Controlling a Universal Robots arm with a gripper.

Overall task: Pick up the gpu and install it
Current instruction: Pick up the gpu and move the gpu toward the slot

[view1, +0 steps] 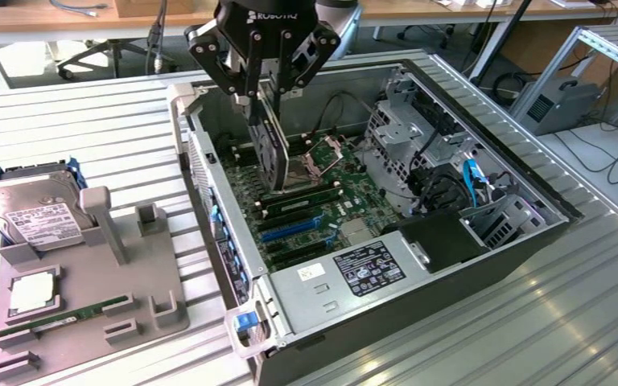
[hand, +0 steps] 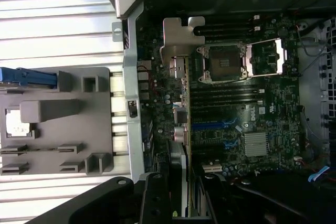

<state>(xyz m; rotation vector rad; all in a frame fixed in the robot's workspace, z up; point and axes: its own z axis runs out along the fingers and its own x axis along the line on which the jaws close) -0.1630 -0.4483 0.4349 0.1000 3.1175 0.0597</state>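
Note:
The gpu (view1: pixel 273 153), a thin dark card, hangs upright and edge-on inside the open computer case (view1: pixel 524 205). My gripper (view1: pixel 265 98) is shut on the card's top edge. The card's lower end is well above the motherboard (view1: pixel 336 193) and the black slots beside the blue slots (view1: pixel 290 231). In the wrist view the gpu (hand: pixel 184 129) shows edge-on, with its silvery bracket (hand: pixel 176 38) at the far end by the case's rear wall. The dark fingers (hand: pixel 156 200) flank the card over the motherboard (hand: pixel 262 114).
A grey parts holder (view1: pixel 89 281) lies at the exterior view's left of the case, carrying a hard drive (view1: pixel 30 215), a CPU (view1: pixel 32 293) and a green RAM stick (view1: pixel 64 315). Inside the case are a power supply (view1: pixel 372 269), a drive cage (view1: pixel 405 133) and cables.

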